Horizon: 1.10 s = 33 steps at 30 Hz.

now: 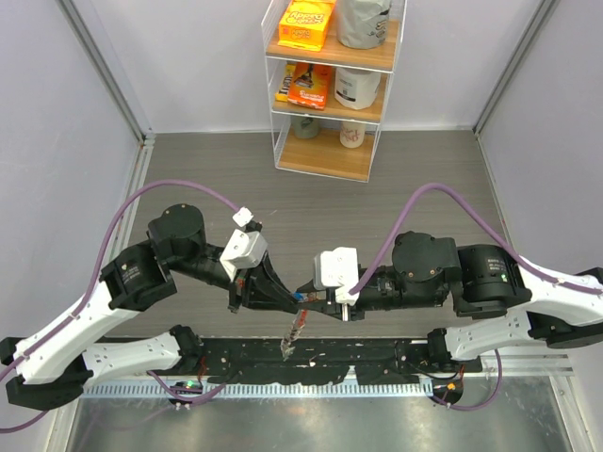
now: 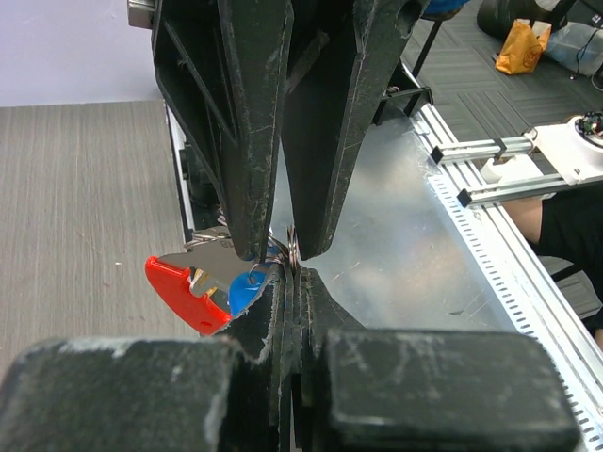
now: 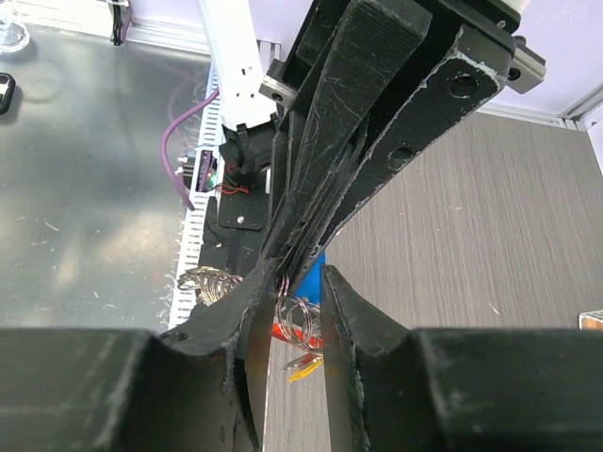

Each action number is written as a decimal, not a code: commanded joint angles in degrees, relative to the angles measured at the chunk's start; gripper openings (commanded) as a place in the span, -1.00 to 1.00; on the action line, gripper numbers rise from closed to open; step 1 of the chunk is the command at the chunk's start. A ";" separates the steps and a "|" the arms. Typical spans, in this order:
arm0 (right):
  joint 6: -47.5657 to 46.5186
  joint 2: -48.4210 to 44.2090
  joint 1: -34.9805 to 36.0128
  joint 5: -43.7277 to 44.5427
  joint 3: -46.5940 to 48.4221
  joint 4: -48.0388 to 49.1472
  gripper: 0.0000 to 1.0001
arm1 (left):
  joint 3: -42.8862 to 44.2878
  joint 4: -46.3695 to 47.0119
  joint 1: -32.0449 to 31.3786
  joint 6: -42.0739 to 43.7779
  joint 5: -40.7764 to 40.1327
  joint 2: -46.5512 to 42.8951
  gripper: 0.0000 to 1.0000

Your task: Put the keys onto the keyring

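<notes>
The keyring [image 1: 294, 335] hangs between the two arms above the table's near edge. In the left wrist view its red piece [image 2: 179, 287] and a blue key head [image 2: 243, 292] sit left of my fingers. My left gripper [image 2: 294, 268] is shut on a thin silver ring [image 2: 295, 250] of it. My right gripper [image 3: 300, 311] meets it tip to tip, its jaws a narrow gap apart with the silver rings [image 3: 303, 316] between them. Red and yellow bits [image 3: 306, 363] hang below. In the top view the grippers meet at the left gripper [image 1: 287, 299] and the right gripper [image 1: 311, 299].
A white shelf rack [image 1: 330, 89] with boxes and bags stands at the back centre. A black rail with the arm bases [image 1: 311, 358] runs along the near edge, with a metal sheet [image 1: 311, 424] beyond it.
</notes>
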 commanded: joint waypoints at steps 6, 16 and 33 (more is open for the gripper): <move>0.34 0.53 -0.50 -4.04 1.60 1.00 -0.39 | 0.83 1.56 -0.16 1.02 -0.60 -0.99 -1.00; 0.51 0.35 -0.77 -3.95 1.43 -0.32 -0.46 | 0.66 1.91 -0.08 1.02 -2.10 -1.52 -1.00; 1.13 0.09 -0.94 -2.72 -0.33 -0.94 -0.89 | 0.48 3.76 -0.16 -0.12 -2.97 -2.93 -1.00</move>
